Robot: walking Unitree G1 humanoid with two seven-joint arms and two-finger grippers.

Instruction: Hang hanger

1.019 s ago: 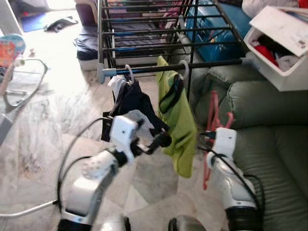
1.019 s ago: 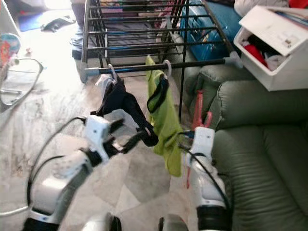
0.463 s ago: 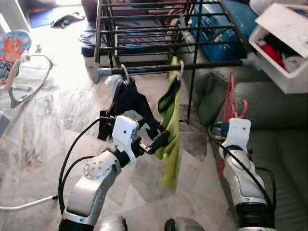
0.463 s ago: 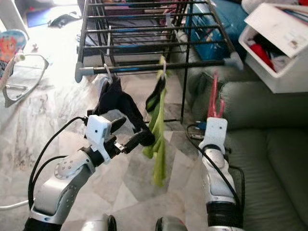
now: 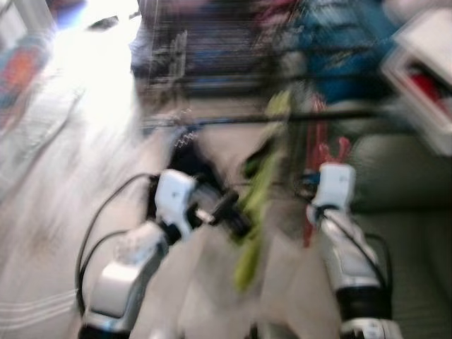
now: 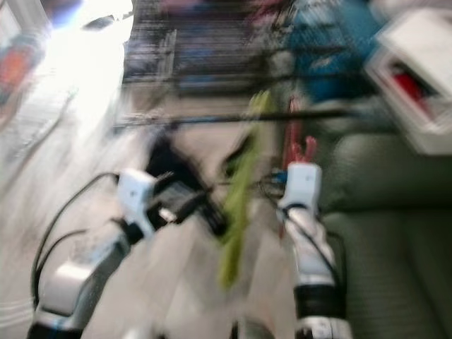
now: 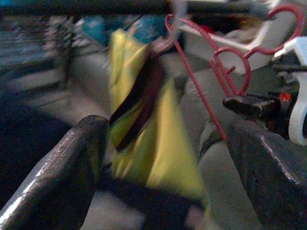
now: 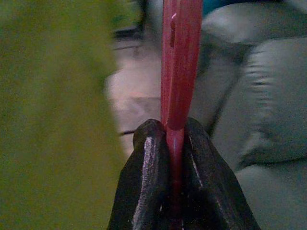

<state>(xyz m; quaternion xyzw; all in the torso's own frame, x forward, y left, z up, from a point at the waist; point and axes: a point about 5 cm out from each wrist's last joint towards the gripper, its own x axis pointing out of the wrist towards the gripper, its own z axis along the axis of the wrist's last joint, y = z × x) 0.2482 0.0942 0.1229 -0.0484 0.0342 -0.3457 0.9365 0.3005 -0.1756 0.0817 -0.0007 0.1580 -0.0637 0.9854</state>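
Observation:
The head views are blurred by motion. My right gripper (image 8: 173,132) is shut on the red hanger (image 8: 180,52), holding it upright beside the green garment (image 5: 258,191). In the left eye view the red hanger (image 5: 321,150) rises to about the height of the black rack bar (image 5: 304,119). In the left wrist view its hook (image 7: 283,12) lies close to the bar. My left gripper (image 7: 165,139) is open and faces the green garment (image 7: 139,124), with nothing between its fingers. A dark garment (image 5: 185,157) hangs to the left on the same bar.
The drying rack (image 5: 212,49) stretches away behind the bar. A green sofa (image 5: 406,191) lies to the right, with a white box (image 5: 424,70) of clothes above it. Pale marble floor (image 5: 63,162) spreads to the left.
The whole picture has shifted and blurred, so the camera is moving. A second ago the red hanger hung lower by the sofa; now the right gripper holds it raised near the bar.

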